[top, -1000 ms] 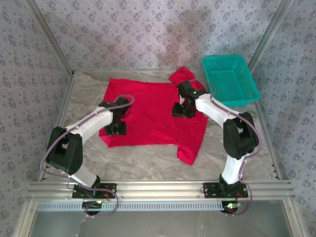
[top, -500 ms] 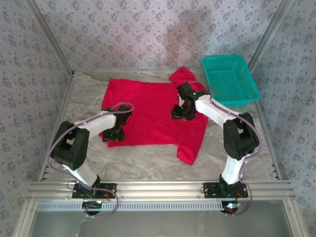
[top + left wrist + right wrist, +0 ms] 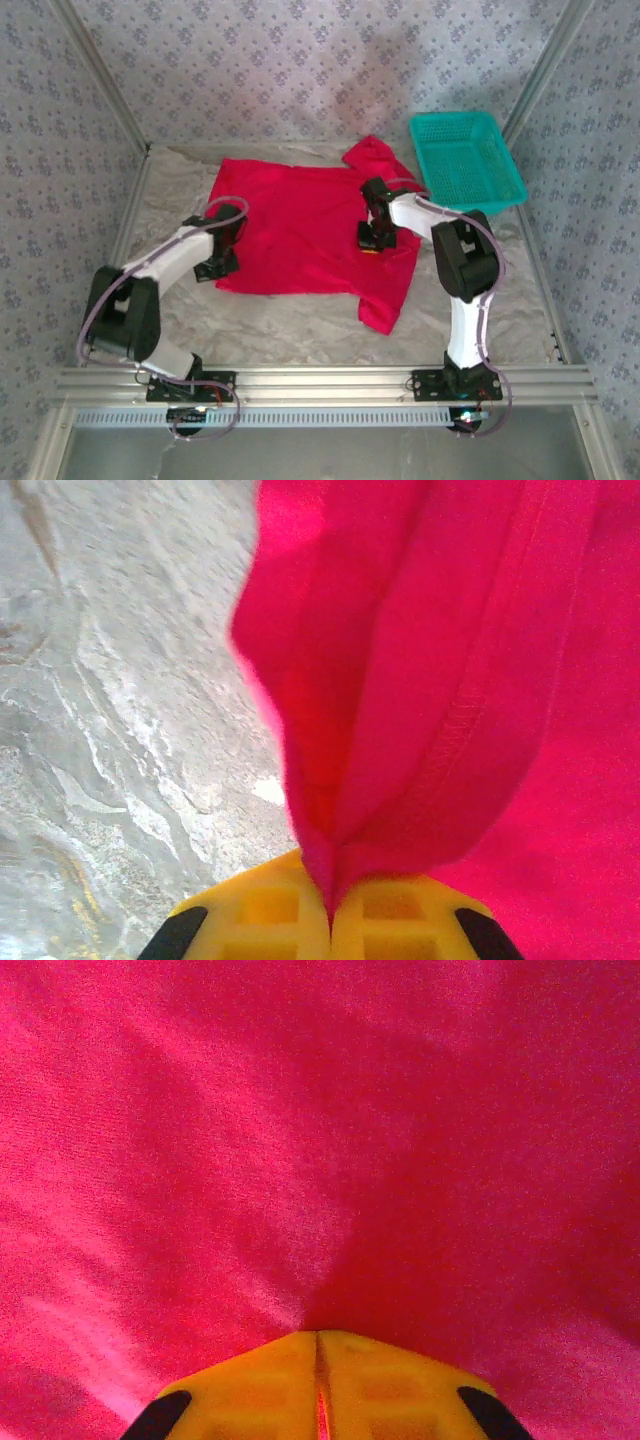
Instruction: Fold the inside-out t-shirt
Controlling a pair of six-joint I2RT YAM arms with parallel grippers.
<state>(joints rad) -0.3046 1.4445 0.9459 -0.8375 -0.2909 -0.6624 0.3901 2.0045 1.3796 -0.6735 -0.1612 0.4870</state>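
At our left gripper (image 3: 330, 925), the yellow fingers (image 3: 262, 905) press together on a pinched fold of the red t-shirt (image 3: 470, 660). They grip its left edge, above the grey table (image 3: 120, 700). Our right gripper (image 3: 317, 1360) is closing on cloth, toward the right sleeve. We see the t-shirt spread flat mid-table, with a teal basket (image 3: 465, 160) near its far sleeve.
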